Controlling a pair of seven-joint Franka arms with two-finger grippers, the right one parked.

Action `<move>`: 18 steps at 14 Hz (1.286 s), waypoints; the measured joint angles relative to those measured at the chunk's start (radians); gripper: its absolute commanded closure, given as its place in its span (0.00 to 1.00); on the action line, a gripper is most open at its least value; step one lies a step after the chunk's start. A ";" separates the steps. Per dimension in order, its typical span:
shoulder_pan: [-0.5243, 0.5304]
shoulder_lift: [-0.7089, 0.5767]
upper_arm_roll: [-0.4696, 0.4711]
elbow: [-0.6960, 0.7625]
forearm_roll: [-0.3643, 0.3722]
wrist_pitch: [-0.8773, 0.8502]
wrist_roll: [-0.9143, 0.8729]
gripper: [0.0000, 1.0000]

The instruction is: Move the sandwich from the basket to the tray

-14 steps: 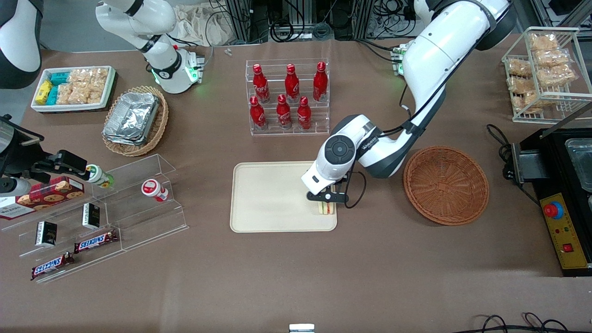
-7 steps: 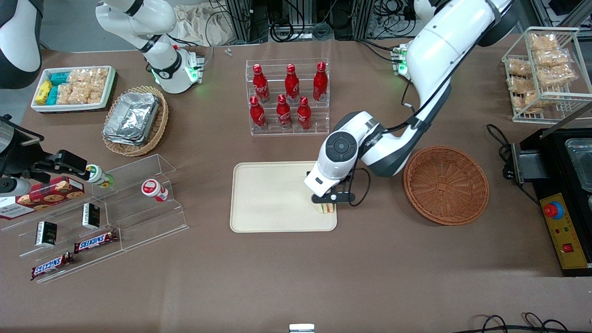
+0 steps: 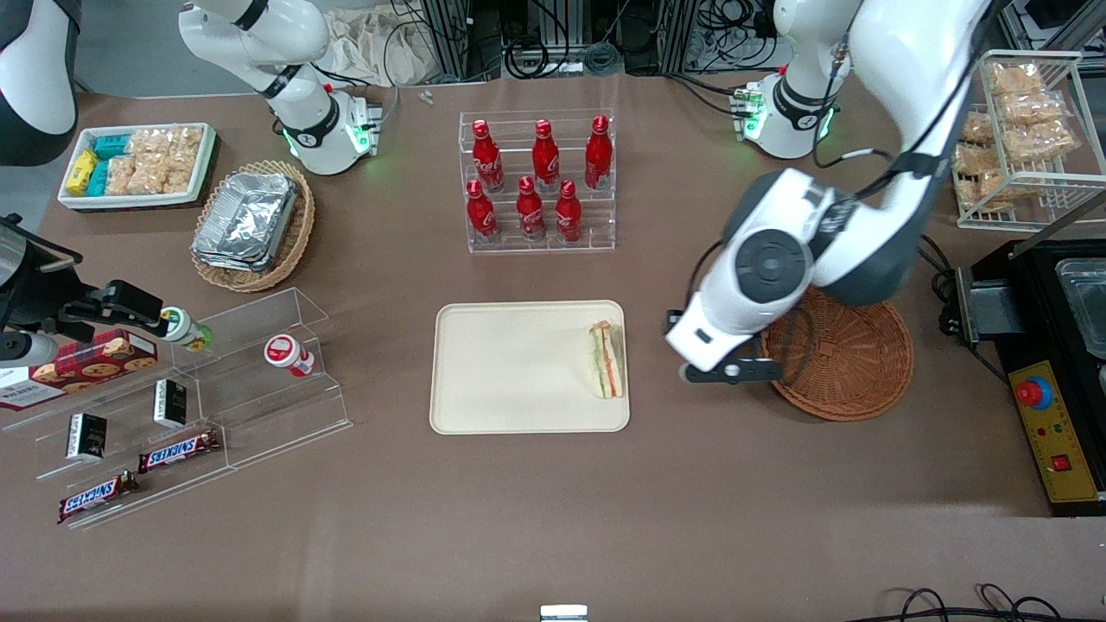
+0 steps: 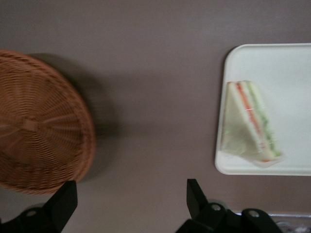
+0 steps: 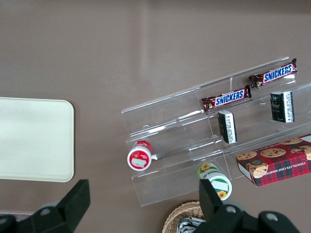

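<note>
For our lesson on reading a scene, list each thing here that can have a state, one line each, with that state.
Sandwich: standing on its edge on the tray, at its end nearest the basket, free of the gripper.
Tray: holds only the sandwich.
Basket: upright, nothing seen in it.
Gripper: fingers open, holding nothing, above the table between tray and basket.
Bottles: six, upright, capped, in their rack.
</note>
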 measured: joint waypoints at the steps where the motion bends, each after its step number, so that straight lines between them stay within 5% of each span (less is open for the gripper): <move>1: 0.038 -0.025 0.000 0.000 -0.006 -0.039 0.051 0.00; 9: 0.262 -0.154 0.005 0.041 -0.030 -0.245 0.213 0.00; 18: 0.350 -0.155 0.004 0.073 -0.042 -0.293 0.241 0.00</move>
